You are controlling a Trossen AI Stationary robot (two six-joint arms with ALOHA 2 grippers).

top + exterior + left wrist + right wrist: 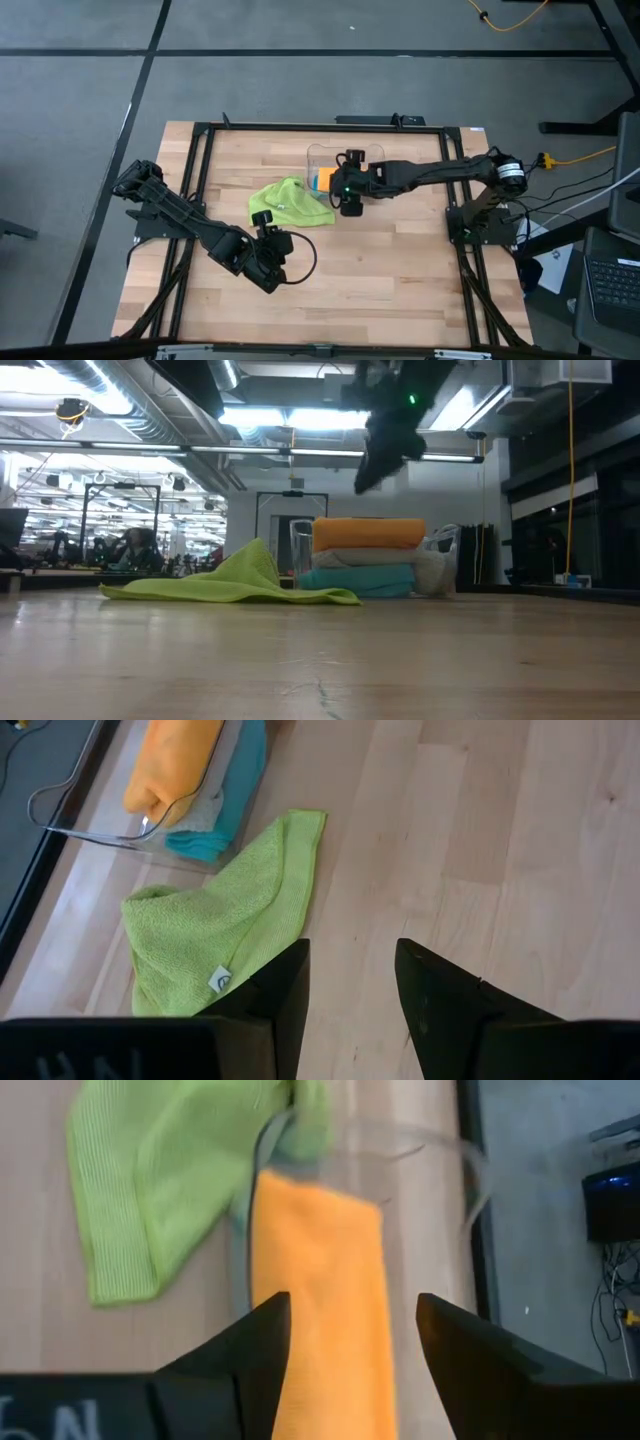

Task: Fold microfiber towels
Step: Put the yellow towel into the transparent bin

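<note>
The right end effector point(351, 201) hung above the clear plastic bin point(318, 156) at the far middle of the worktop point(400, 270), its fingers partly open and holding nothing. Directly beneath it, in the right wrist view, lay the folded orange towel point(320, 1290), topmost in a stack. The low view showed that stack plainly: orange towel over the pale grey-blue towel point(365, 558), over the teal towel point(355, 578).

The lime green towel point(288, 203) lay rumpled and unfolded on the worktop just left of the bin, one edge against or under the bin's near wall; which of the two could not be told. The left end effector point(273, 238) waited near that towel's near edge, fingers parted to a moderate gap and empty.

Several risks appeared from here. The orange towel sat high on the stack, and a sideways brush by the right arm as it drew away might have tipped it off or dragged the light bin. If the green towel's edge were in fact caught at the bin, pulling on it could have shifted the bin and toppled the stack. The rumpled cloth also invited a pinch of two layers at once, giving a crooked fold.
</note>
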